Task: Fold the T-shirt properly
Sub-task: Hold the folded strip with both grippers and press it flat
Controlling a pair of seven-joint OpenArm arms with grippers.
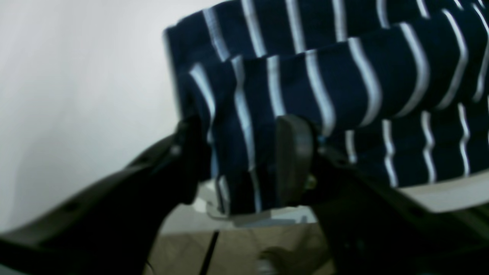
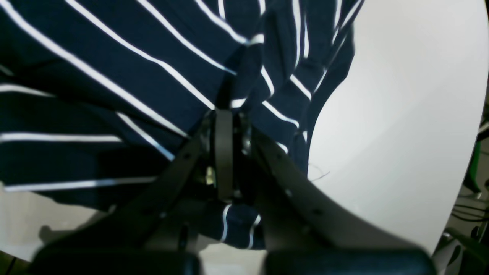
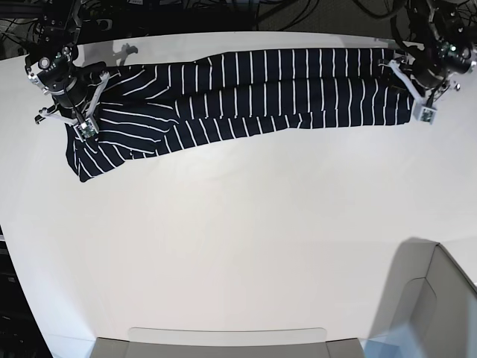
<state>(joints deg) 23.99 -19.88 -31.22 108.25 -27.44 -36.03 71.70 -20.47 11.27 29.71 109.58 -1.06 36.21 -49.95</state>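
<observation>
T-shirt [image 3: 246, 93] stretched in a long band along the far edge of the white surface [image 3: 238, 239], likely pulled taut between both arms for a fold. Right gripper [image 2: 225, 114] jaws pinched tight on cloth at the bunched end. Left gripper [image 1: 244, 152] jaws spread apart, T-shirt corner between them, apparently loose.

- Looks like a robotics lab, not a home.
- A broad plain white table [image 3: 238, 246] fills the room's middle.
- Tangled black cables [image 3: 186, 15] run behind it.
- Two arm mounts sit at its far corners.
</observation>
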